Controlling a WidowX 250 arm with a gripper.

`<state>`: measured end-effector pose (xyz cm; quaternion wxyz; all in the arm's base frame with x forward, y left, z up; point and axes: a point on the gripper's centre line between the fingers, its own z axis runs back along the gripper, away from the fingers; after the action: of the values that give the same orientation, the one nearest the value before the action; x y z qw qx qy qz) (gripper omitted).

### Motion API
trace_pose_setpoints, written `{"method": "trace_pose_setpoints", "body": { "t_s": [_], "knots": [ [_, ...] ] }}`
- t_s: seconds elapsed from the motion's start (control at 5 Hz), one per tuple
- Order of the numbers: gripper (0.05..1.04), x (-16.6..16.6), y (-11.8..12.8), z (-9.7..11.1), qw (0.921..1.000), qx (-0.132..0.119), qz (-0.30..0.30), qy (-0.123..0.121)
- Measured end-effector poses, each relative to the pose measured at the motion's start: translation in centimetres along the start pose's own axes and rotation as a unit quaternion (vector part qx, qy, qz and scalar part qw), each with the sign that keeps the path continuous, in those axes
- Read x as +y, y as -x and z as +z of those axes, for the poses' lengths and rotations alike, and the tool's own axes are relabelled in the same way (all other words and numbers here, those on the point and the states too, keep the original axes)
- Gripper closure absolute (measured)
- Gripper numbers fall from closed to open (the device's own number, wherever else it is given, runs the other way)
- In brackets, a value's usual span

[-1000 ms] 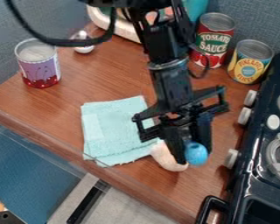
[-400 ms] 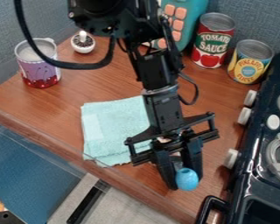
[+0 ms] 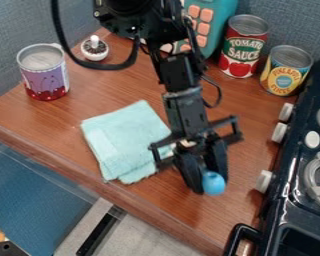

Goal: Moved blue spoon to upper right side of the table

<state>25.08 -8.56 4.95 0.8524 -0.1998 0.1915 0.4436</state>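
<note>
Camera view: at the lower centre-right of the frame, the gripper (image 3: 209, 177) grasps the blue spoon (image 3: 214, 184), whose rounded blue end pokes out at the fingertips, right of the folded teal cloth (image 3: 122, 142).

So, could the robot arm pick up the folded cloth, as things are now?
Probably not: its hand seems closed on the blue spoon, though the cloth lies close by, left of it in the picture.
</note>
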Motion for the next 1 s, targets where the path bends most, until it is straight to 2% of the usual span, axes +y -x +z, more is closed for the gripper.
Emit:
{"method": "trace_pose_setpoints", "body": {
  "t_s": [0.2, 0.4, 0.6, 1.0],
  "knots": [
    [0.728, -0.8, -3.4, 0.8, 0.9993, 0.001, 0.034, 0.013],
    [0.728, -2.3, -5.4, 1.7, 0.9986, 0.016, 0.043, 0.026],
    [0.728, -3.4, -7.2, 2.5, 0.9977, 0.019, 0.055, 0.035],
    [0.728, -5.0, -9.0, 3.2, 0.9969, 0.033, 0.058, 0.041]
  ]
}}
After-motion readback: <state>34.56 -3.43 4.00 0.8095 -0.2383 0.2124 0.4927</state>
